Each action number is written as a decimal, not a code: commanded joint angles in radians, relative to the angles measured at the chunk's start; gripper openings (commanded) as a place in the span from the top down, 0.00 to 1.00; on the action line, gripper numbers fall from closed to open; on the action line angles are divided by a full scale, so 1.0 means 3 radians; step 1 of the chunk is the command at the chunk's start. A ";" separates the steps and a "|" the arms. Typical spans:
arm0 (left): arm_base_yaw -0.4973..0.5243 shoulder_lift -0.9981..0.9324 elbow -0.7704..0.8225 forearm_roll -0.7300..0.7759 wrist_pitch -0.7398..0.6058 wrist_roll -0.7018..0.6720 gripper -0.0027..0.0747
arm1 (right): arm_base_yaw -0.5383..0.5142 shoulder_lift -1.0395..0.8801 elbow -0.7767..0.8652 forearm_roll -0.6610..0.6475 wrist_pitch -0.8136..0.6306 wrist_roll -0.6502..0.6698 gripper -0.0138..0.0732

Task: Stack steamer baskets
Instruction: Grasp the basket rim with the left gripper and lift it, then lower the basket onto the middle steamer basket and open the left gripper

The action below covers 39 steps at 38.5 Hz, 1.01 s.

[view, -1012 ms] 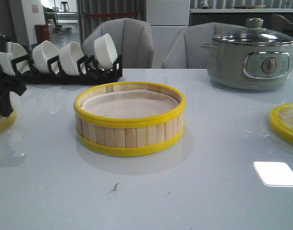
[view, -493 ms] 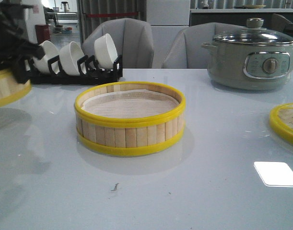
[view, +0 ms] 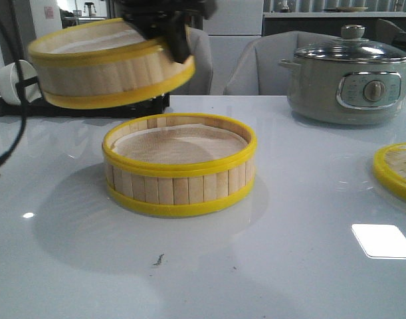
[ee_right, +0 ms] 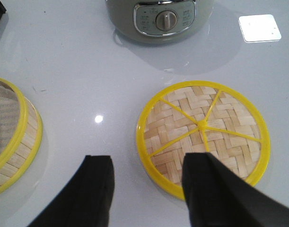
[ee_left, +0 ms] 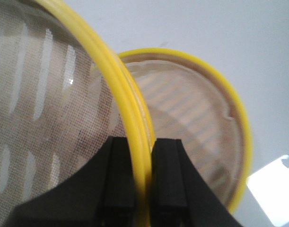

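The lifted steamer basket [view: 109, 63] has swung in from the left edge to the upper left of the frame, tilted above the resting basket [view: 180, 166] at centre. The left gripper [ee_left: 143, 177] is clamped on its rim. The right gripper [ee_right: 149, 189] stands spread wide over the woven lid [ee_right: 203, 130].

Two grey padded chairs [view: 237, 63] stand behind the glossy white counter [view: 309, 266]. A bright square of light [view: 382, 240] reflects on it. Behind are grey cabinets [view: 322, 23].

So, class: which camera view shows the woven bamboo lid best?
The right wrist view: the woven lid lies whole below the open right tool. The front view catches only its left part at the frame's right edge; the left wrist view misses it.
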 commanded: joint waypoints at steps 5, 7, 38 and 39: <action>-0.0395 0.0016 -0.0136 0.0068 -0.0184 0.0006 0.85 | -0.0006 -0.0031 -0.0123 0.0002 -0.0276 -0.0013 0.33; -0.0463 0.0080 -0.0136 0.0068 -0.0184 0.0006 0.85 | -0.0006 -0.0031 -0.0123 0.0002 -0.0272 -0.0013 0.33; -0.0526 0.0357 -0.0137 0.0104 -0.0197 0.0006 0.71 | -0.0006 -0.0031 -0.0123 0.0002 -0.0255 -0.0013 0.33; -0.0526 0.0357 -0.0137 0.0104 -0.0197 0.0006 0.66 | -0.0006 -0.0031 -0.0123 0.0002 -0.0255 -0.0013 0.33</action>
